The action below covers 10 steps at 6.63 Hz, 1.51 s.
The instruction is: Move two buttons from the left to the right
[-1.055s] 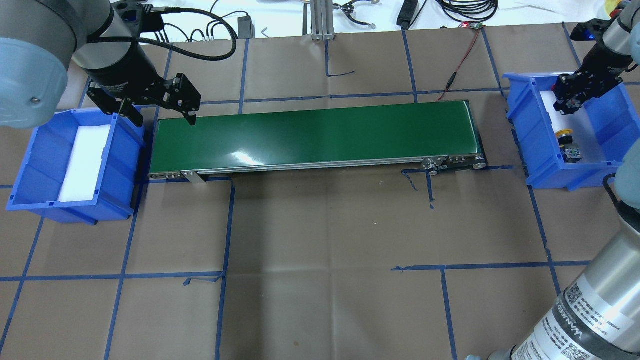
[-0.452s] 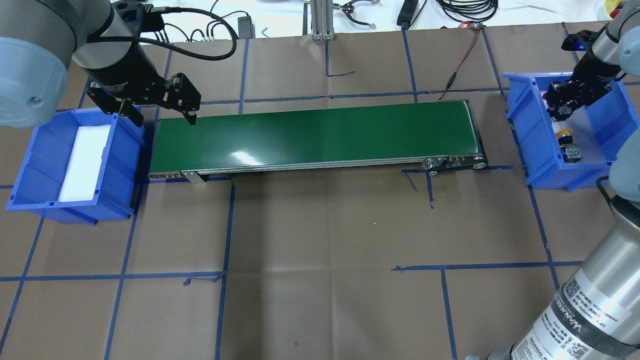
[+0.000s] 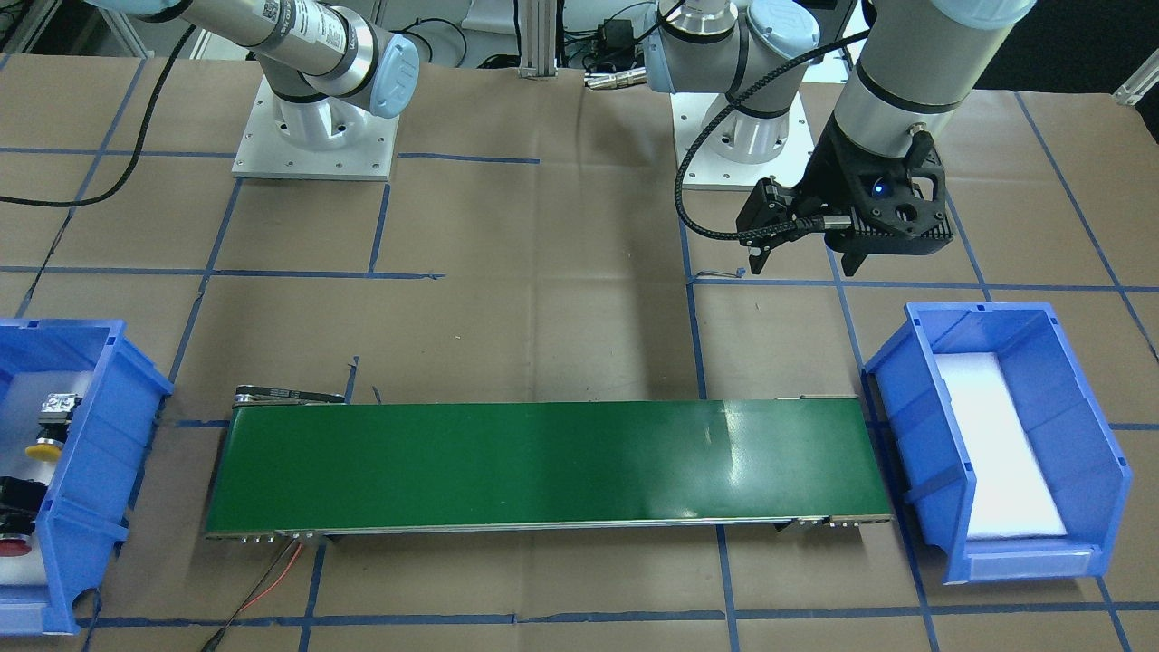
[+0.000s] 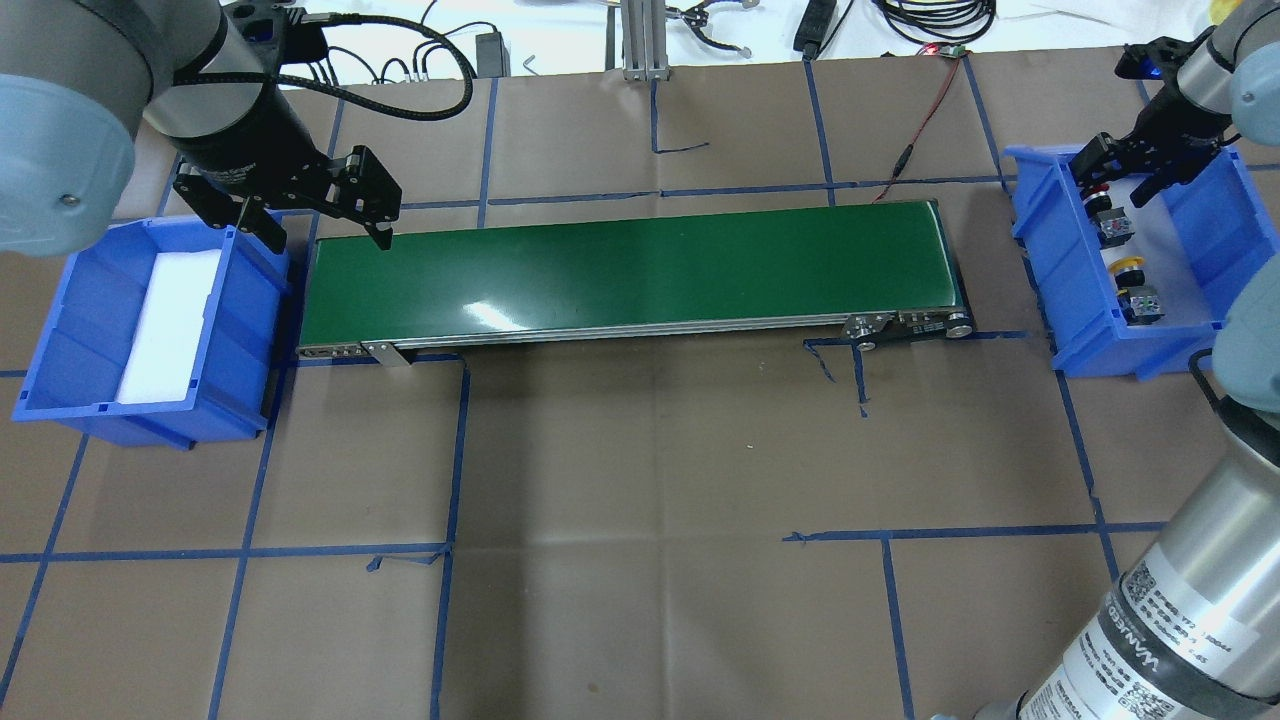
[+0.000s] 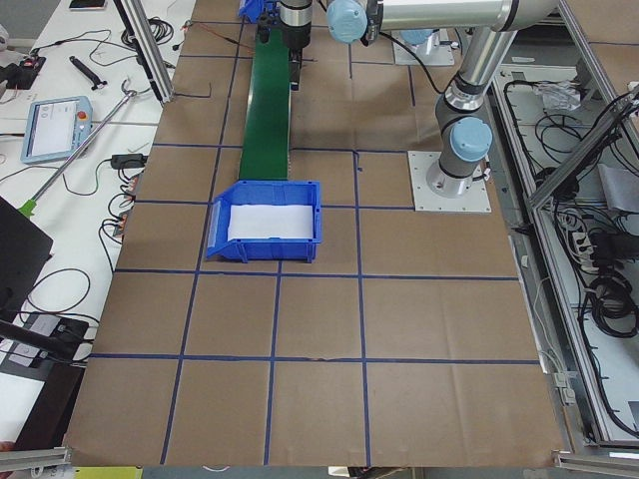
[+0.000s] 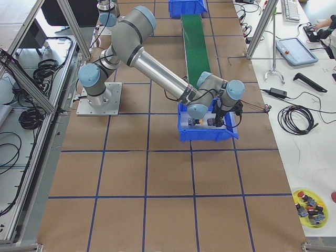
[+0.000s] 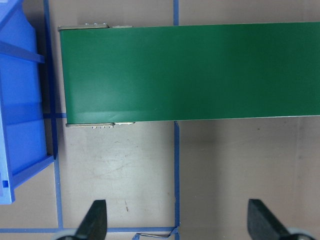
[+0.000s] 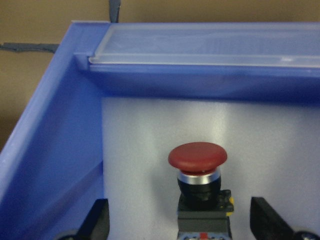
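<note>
Inside right bin (image 4: pixel 1040 262), on white foam (image 8: pixel 260 140), red button (image 4: pixel 1108 222) and yellow button (image 4: pixel 1134 272) lie on their sides, long axes along the bin, caps pointing away from robot. Right tool (image 4: pixel 1118 172) open, fingers flanking red button, not gripping. Left tool (image 4: pixel 327 235) open, empty, over green conveyor (image 4: pixel 620 265) end beside left bin (image 4: pixel 60 330). Arm sticker (image 4: pixel 1150 640) text unreadable.

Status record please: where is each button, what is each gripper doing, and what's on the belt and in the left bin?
red button: in right bin
yellow button: same bin, apart from the red one
right gripper: open, above red button, not touching
conveyor belt: bare
left gripper: open, empty, near the belt's left end
left bin: foam pad only
</note>
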{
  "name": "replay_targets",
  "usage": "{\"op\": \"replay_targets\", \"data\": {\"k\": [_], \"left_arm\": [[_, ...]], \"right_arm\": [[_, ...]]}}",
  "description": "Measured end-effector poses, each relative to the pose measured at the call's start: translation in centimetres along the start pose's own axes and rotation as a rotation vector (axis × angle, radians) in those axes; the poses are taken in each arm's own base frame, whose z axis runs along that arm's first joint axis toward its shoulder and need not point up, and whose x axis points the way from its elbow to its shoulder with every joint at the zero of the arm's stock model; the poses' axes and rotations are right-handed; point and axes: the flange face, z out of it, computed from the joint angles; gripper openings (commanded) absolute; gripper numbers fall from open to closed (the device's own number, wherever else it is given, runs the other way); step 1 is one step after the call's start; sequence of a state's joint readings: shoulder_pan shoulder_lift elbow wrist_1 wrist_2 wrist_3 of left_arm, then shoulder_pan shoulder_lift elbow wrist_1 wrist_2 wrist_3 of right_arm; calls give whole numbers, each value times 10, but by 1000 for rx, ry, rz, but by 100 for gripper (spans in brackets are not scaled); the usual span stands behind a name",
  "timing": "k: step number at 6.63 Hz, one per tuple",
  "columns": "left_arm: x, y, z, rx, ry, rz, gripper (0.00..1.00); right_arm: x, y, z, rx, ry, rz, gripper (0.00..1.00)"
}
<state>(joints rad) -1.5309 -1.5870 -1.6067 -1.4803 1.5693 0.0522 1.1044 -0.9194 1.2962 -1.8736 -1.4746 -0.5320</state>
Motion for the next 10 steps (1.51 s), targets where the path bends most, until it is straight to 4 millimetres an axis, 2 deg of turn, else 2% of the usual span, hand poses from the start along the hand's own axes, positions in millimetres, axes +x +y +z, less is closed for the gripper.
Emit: {"op": "replay_targets", "data": {"k": [3,5,6,7,8,10], "left_arm": [[0,1,1,-2,0,0,100],[0,1,1,-2,0,0,100],[0,1,1,-2,0,0,100],[0,1,1,-2,0,0,100],[0,1,1,-2,-1,0,100],[0,0,1,-1,0,0,100]], "right_arm": [[-18,17,-67,44,82,-17,99],[-32,37,-113,46,130,-1,99],[-44,49,-137,56,140,33,100],[-65,62,-161,82,148,111,100],[-103,71,-175,107,145,203,100],[-214,77,-179,126,164,213,100]]}}
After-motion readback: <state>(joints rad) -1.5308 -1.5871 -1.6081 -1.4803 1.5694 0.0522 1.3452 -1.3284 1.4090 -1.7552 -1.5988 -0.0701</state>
